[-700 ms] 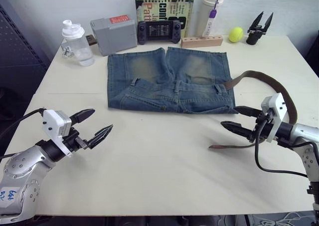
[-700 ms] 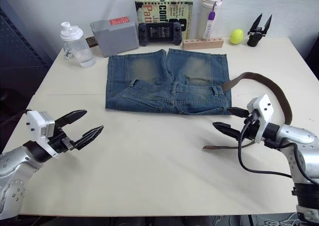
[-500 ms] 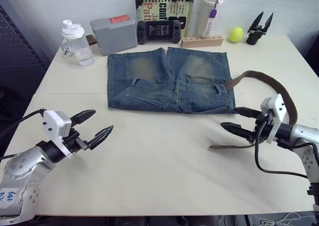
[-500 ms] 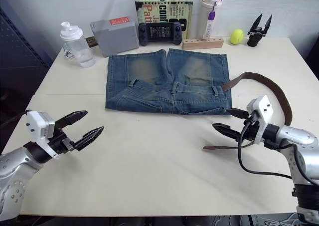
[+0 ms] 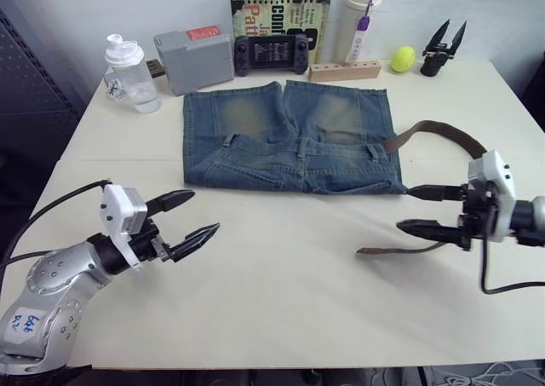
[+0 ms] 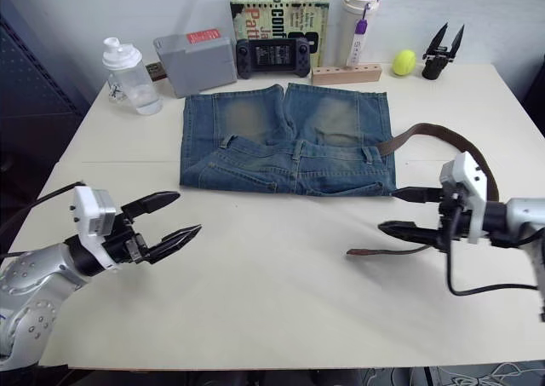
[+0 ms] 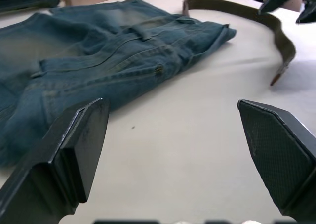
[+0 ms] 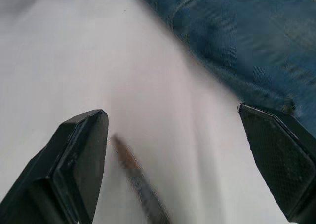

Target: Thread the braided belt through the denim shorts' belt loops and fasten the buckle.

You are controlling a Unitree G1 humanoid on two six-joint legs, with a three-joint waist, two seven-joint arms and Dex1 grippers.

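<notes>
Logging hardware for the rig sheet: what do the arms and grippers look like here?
Both grippers, left and right, have two black pointed fingers with textured inner pads and a white box-shaped housing behind. Black cables loop from each wrist. The left arm is silver metal with round bolts and a white label handwritten in blue.
</notes>
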